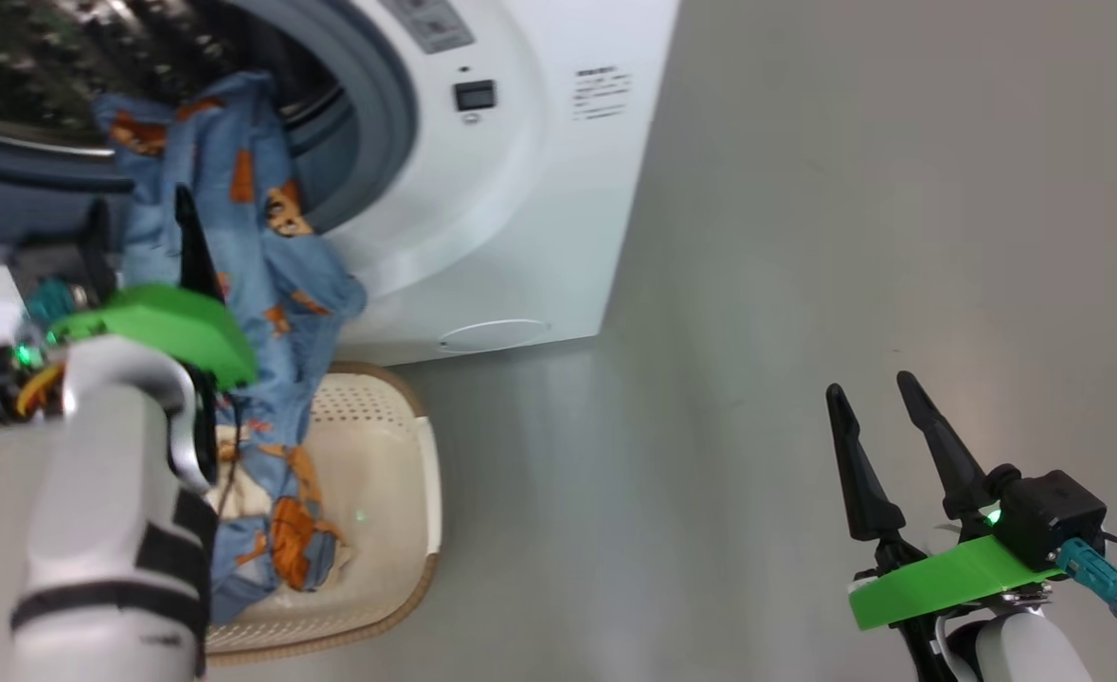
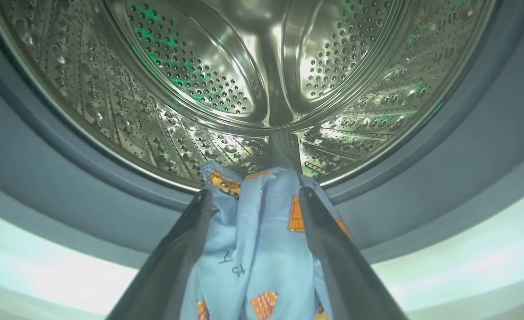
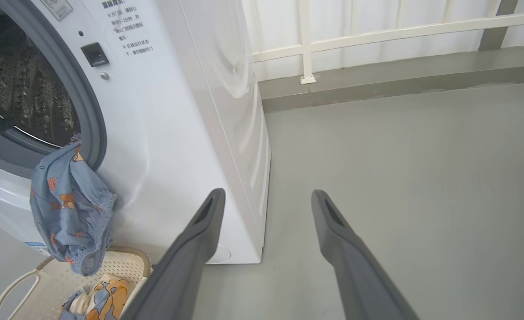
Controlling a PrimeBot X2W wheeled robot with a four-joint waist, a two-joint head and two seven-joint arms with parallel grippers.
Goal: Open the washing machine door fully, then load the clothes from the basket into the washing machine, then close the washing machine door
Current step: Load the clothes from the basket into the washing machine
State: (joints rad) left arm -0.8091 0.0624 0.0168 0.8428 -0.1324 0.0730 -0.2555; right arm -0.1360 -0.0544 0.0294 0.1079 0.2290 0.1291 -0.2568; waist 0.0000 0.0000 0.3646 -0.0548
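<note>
My L gripper (image 2: 256,193) open around blue clothes (image 2: 253,253) at washer (image 1: 520,189) mouth, basket (image 1: 387,445) at its 6 o'clock, R gripper (image 1: 875,398) spread, empty.

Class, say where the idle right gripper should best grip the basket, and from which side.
Probably its looped side handle, from above: the loop stands clear of the basket wall, leaving a gap for one finger of the open right gripper.

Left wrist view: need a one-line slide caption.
Left gripper open around a light-blue printed garment at the blue-grey gasket, facing the steel drum.
</note>
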